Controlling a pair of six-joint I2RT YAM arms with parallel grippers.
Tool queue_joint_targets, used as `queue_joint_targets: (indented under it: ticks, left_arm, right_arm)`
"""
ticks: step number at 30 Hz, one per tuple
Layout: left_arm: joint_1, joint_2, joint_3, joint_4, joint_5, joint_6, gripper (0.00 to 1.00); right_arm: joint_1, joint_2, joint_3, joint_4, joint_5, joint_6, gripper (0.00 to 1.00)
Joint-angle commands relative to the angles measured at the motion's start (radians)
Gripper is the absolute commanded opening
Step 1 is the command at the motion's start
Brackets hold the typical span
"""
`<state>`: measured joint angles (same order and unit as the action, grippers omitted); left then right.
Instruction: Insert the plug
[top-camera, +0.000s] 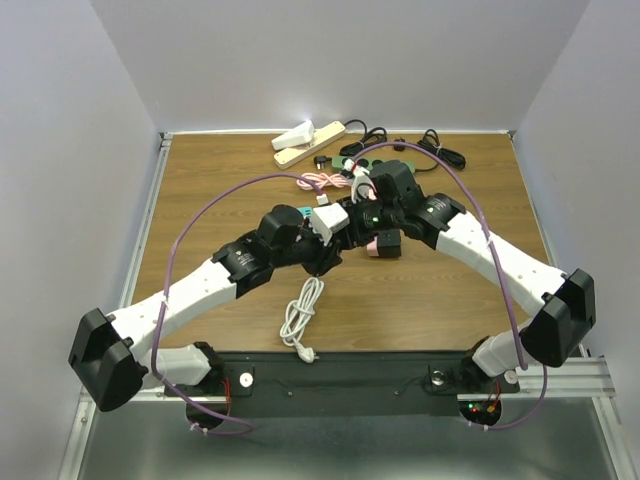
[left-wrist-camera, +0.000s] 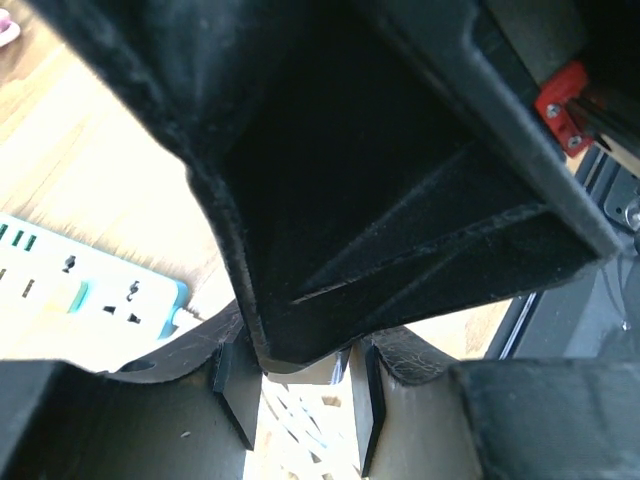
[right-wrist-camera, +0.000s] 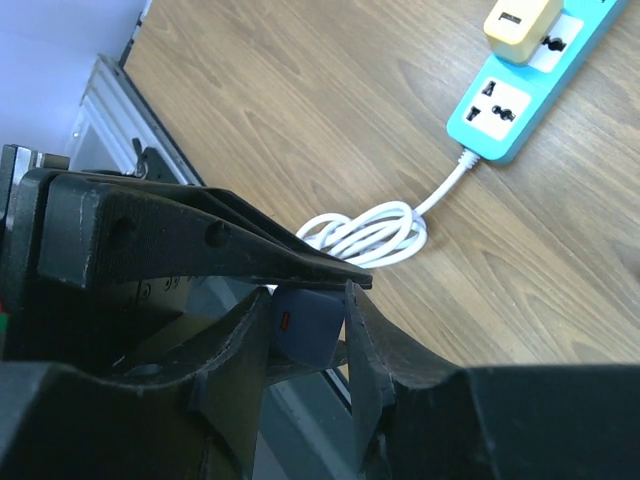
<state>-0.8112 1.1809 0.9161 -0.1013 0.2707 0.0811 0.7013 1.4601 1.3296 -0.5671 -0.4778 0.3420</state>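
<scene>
The plug (right-wrist-camera: 310, 335) is a small dark blue block with a red mark. My right gripper (right-wrist-camera: 307, 312) is shut on it, one finger on each side. Black bars lie across the top and underside of the plug, and they look like the fingers of my left gripper (left-wrist-camera: 300, 385) holding it crosswise. In the left wrist view the right gripper's black body fills the space and hides the plug. The white power strip (right-wrist-camera: 515, 100) with a teal edge lies on the table with a cream adapter (right-wrist-camera: 518, 22) plugged in. It also shows as the power strip (left-wrist-camera: 90, 290) and, under the meeting arms, the power strip (top-camera: 322, 222).
A coiled white cable (top-camera: 303, 310) runs from the strip toward the near edge. At the back lie a cream power strip (top-camera: 308, 140), a green strip (top-camera: 365, 160), black cables (top-camera: 440, 150) and a pink cable (top-camera: 318, 182). A pink item (top-camera: 385, 243) sits under the right wrist.
</scene>
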Motion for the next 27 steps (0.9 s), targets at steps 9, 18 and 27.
queue_joint_targets:
  ticks: [9,18,27]
  left_arm:
    - [0.027,-0.124,-0.062,0.227,-0.054,-0.060,0.80]
    - [0.029,-0.214,-0.163,0.190,-0.211,-0.187,0.82]
    - [0.251,-0.246,-0.249,0.166,-0.338,-0.383,0.82]
  right_arm:
    - [0.041,0.040,0.046,-0.162,0.283,-0.028,0.01]
    - [0.035,0.032,-0.012,-0.015,0.331,-0.026,0.01]
    - [0.046,0.075,-0.032,0.188,0.347,-0.035,0.00]
